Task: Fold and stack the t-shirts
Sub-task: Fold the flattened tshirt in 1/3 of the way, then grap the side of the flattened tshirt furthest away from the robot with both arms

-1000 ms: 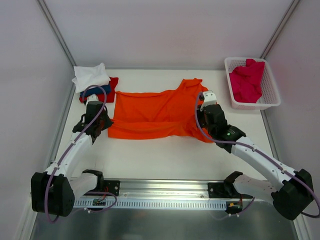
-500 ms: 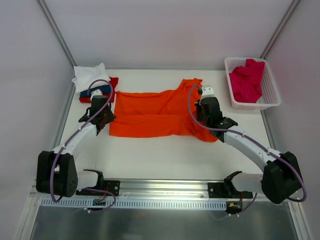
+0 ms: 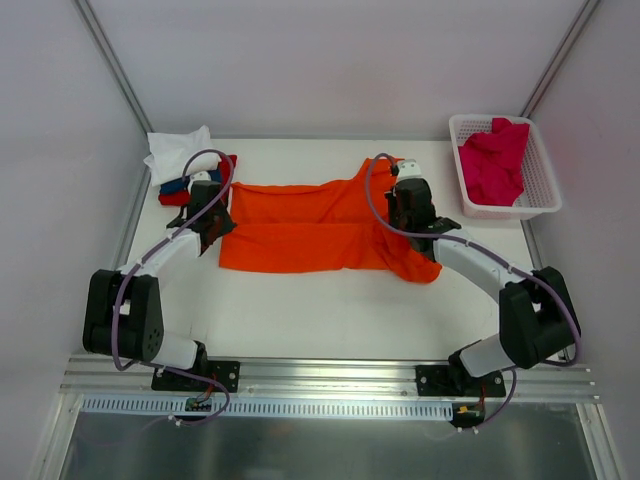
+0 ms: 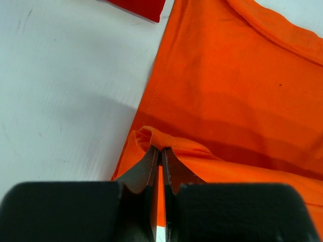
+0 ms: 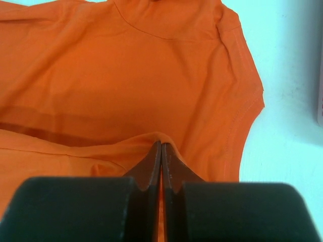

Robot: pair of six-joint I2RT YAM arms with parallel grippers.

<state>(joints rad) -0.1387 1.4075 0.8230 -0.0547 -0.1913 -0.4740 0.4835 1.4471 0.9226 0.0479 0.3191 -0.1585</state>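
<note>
A large orange t-shirt (image 3: 300,215) lies across the middle of the white table, its near part doubled over itself. My left gripper (image 3: 218,228) is shut on a pinch of its left edge; in the left wrist view the cloth (image 4: 227,75) bunches at the closed tips (image 4: 160,149). At the right end my right gripper (image 3: 401,224) is shut on a raised fold of the shirt (image 5: 126,75), seen at its tips (image 5: 161,143). A white t-shirt (image 3: 178,150) tops a blue one (image 3: 178,183) and a red one (image 3: 228,165) at the far left.
A white lattice basket (image 3: 505,210) at the far right holds a crumpled crimson-pink t-shirt (image 3: 492,160). A corner of the red shirt (image 4: 136,6) shows just beyond the left gripper. Bare table (image 3: 320,310) stretches between the orange shirt and the arm bases. Walls close in the sides.
Both grippers have moved toward the far side, carrying the orange shirt's near edge with them. The shirt now spans less from near to far, and both arms reach further out.
</note>
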